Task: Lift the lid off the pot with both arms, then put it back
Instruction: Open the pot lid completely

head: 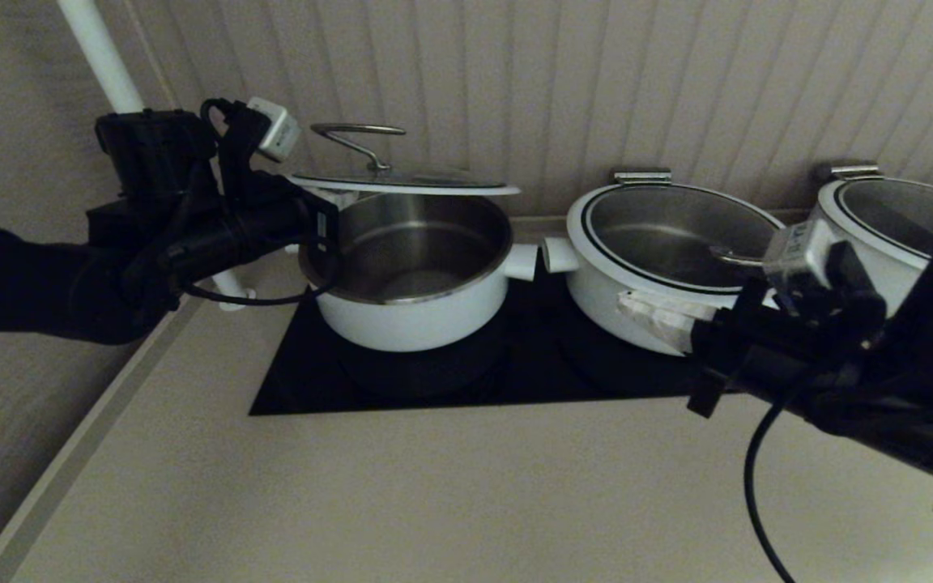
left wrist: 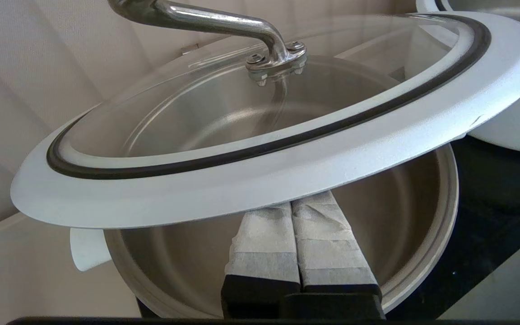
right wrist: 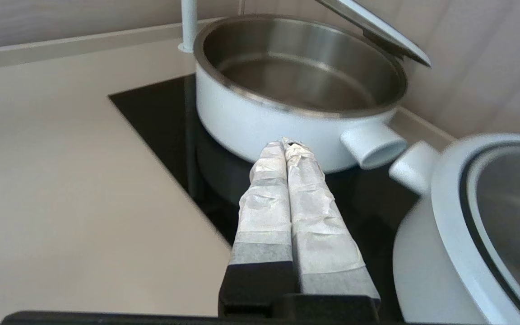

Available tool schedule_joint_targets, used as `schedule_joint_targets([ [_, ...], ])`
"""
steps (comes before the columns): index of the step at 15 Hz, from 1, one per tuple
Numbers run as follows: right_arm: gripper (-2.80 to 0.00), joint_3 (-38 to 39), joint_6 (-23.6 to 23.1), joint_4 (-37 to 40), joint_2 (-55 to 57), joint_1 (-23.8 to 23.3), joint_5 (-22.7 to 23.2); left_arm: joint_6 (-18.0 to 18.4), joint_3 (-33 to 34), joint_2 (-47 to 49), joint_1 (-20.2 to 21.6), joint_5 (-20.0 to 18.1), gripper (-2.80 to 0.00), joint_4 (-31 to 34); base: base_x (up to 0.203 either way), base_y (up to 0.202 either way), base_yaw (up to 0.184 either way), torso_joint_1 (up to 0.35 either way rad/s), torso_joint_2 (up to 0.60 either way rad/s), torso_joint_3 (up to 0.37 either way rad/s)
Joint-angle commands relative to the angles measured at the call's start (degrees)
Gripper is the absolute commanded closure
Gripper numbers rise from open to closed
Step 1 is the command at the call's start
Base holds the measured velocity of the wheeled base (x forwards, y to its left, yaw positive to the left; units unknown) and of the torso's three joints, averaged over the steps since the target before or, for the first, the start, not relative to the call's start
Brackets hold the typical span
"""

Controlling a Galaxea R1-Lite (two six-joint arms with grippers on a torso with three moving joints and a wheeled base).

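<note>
The small white pot (head: 410, 316) stands on the left part of the black cooktop (head: 296, 380), its steel inside open to view. The glass lid (head: 402, 183) with white rim and steel loop handle (head: 357, 129) sits tilted above it, its right side resting on the pot's rim. My left gripper (head: 325, 212) is at the lid's left edge. In the left wrist view its taped fingers (left wrist: 260, 243) are shut together under the lid's white rim (left wrist: 287, 176), tips hidden, above the pot's inside (left wrist: 422, 212). My right gripper (head: 649, 312) is shut and empty, right of the pot (right wrist: 260, 122), apart from the lid (right wrist: 377, 29).
A wider white pot (head: 596, 291) stands just right of the small pot, their stub handles nearly touching. A third pot (head: 879, 259) is at the far right. A white pole (head: 102, 48) rises at the back left. The panelled wall is close behind.
</note>
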Motion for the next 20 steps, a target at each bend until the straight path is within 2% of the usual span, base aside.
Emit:
schedule_joint_targets([
  [1, 0.00, 3.6, -0.1, -0.4, -4.3, -0.8, -1.6, 0.0, 0.0, -0.3, 0.0, -0.1, 0.00, -0.2, 0.000, 0.000, 0.000, 0.000, 0.00, 0.000],
  [4, 0.00, 6.7, -0.1, -0.6, -5.6, -2.1, -6.3, 0.0, 0.2, -0.5, 0.0, -0.1, 0.00, -0.2, 0.000, 0.000, 0.000, 0.000, 0.00, 0.000],
  [8, 0.00, 9.4, -0.2, -0.6, -6.9, -5.3, -7.4, 0.0, 0.3, -0.7, 0.0, -0.1, 0.00, -0.2, 0.000, 0.000, 0.000, 0.000, 0.00, 0.000],
  [12, 0.00, 12.9, -0.2, -0.6, -8.5, -7.0, -11.7, 0.0, 0.2, -0.6, 0.0, -0.1, 0.00, -0.2, 0.000, 0.000, 0.000, 0.000, 0.00, 0.000],
  [20, 0.00, 20.0, 0.9, -0.5, -14.2, -7.4, -21.0, 0.0, 0.1, -1.5, 0.0, -0.1, 0.00, -0.2, 0.000, 0.000, 0.000, 0.000, 0.00, 0.000],
])
